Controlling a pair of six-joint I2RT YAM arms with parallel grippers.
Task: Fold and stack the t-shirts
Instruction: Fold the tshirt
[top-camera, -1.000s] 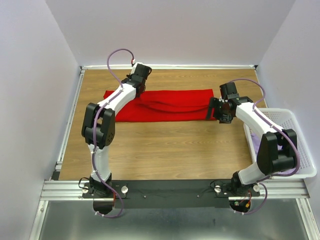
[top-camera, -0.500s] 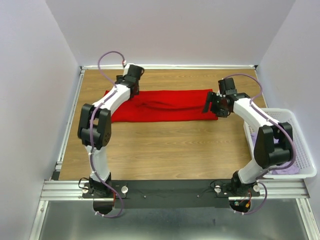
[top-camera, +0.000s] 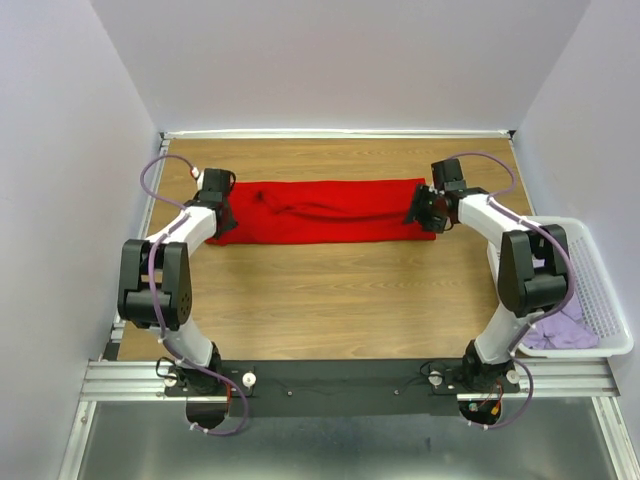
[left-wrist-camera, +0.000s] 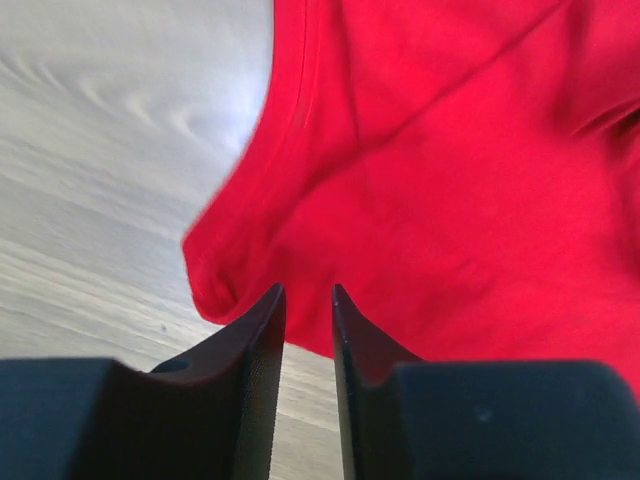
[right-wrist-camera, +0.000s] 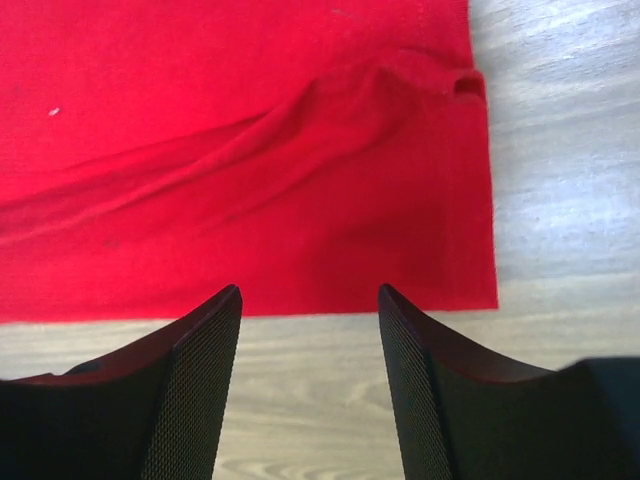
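A bright red t-shirt (top-camera: 330, 210) lies folded into a long flat strip across the far half of the table. It also shows in the left wrist view (left-wrist-camera: 450, 180) and the right wrist view (right-wrist-camera: 250, 150). My left gripper (top-camera: 222, 200) is at the strip's left end, low over its corner. Its jaws (left-wrist-camera: 307, 292) stand a narrow gap apart with nothing between them. My right gripper (top-camera: 418, 212) is at the strip's right end. It is open and empty (right-wrist-camera: 310, 292), just short of the shirt's near edge. Pale lilac shirts (top-camera: 560, 325) lie in the basket.
A white lattice basket (top-camera: 600, 290) stands at the table's right edge, beside the right arm. Bare wood lies between the red shirt and the arm bases. Walls close the table in at the back and both sides.
My left arm has swung from the back of the shirt to its left end and come down low. My right gripper has moved slightly back to the right end. The shirt is still creased.
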